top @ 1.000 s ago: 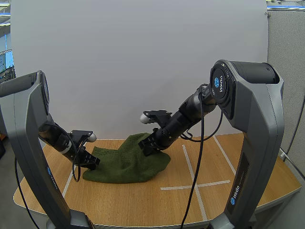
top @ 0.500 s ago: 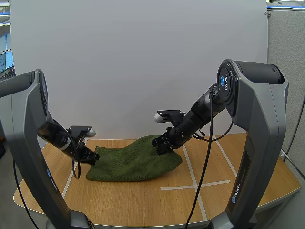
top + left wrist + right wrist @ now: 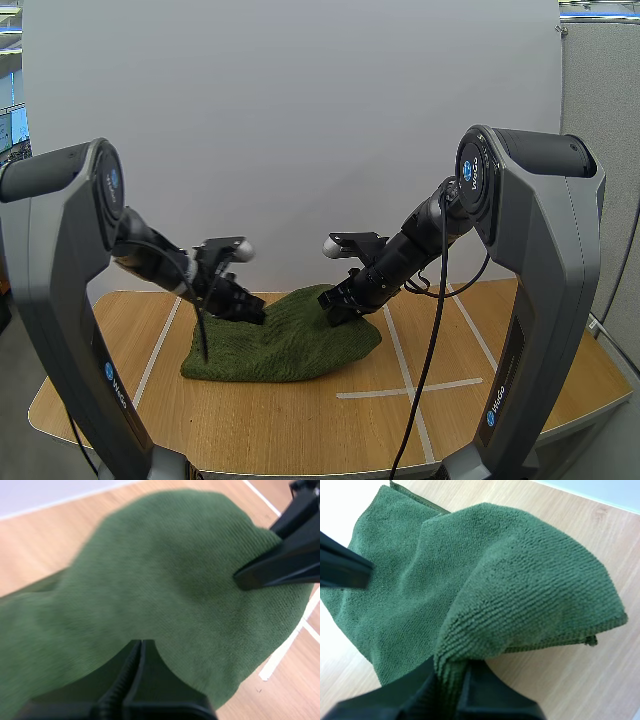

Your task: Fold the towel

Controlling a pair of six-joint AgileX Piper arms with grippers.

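From the high view, the green towel [image 3: 290, 350] lies bunched on the tabletop [image 3: 300, 425], close to its far edge and a little toward its left edge. It sits between two white tape lines [image 3: 397, 350] that run from the far edge toward the near one. The left gripper [image 3: 252, 311] is moving just above the towel's far left part. The right gripper [image 3: 335, 305] is at its far right part, where the cloth rises into a hump. The two grippers are near each other but apart, with towel between them.

In the left wrist view, the left gripper's fingers lie closed together, their tips above a lifted fold of the towel. They hold nothing, and the cloth blurs just there. The right gripper's dark fingers touch the towel's edge beside a tape line.

In the right wrist view, the right gripper's jaws are closed on a thick gathered fold of the towel. The cloth drapes from them down to the bare wood. The left gripper's dark tip reaches over the towel's other side.
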